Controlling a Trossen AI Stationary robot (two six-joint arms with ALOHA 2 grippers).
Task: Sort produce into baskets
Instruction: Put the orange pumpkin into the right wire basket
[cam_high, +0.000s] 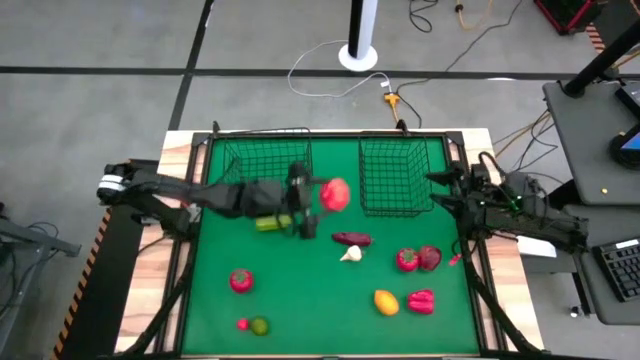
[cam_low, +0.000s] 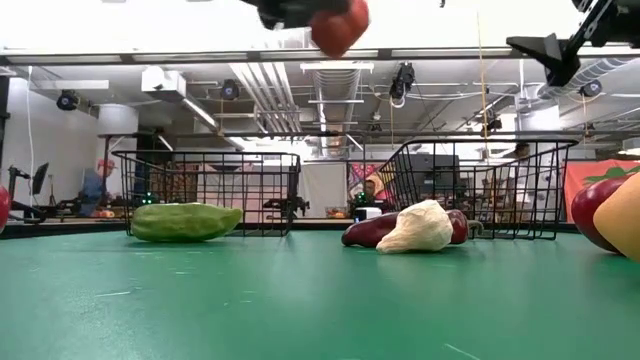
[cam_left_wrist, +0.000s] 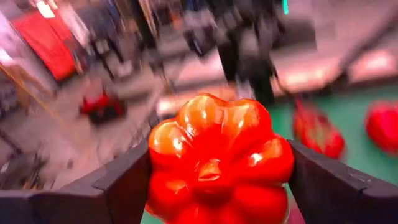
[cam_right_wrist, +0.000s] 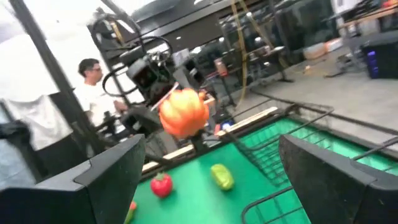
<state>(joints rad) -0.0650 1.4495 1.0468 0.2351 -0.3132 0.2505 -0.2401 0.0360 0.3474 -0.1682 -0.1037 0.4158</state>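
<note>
My left gripper (cam_high: 326, 196) is shut on a red ribbed tomato (cam_high: 336, 193), high above the table between the two black wire baskets (cam_high: 264, 160) (cam_high: 396, 176). The tomato also shows at the top of the low view (cam_low: 338, 25). My right gripper (cam_high: 441, 190) is open and empty, in the air beside the right basket's right side. On the green mat lie a yellow-green oblong piece (cam_high: 270, 222), a purple one (cam_high: 351, 239), white garlic (cam_high: 351, 254) and other produce. My left gripper pinches the tomato's two opposite sides (cam_left_wrist: 163, 149) between its two fingers (cam_left_wrist: 118, 186). The fingers come roughly level from the table's left. The tomato is lifted clear, well above the mat.
Near the right edge lie two red pieces (cam_high: 407, 260) (cam_high: 430, 257), an orange-yellow one (cam_high: 386, 301) and a red pepper (cam_high: 421, 300). At the near left lie a red round one (cam_high: 241, 281), a small red one (cam_high: 242, 323) and a lime (cam_high: 259, 325). People show beyond the table.
</note>
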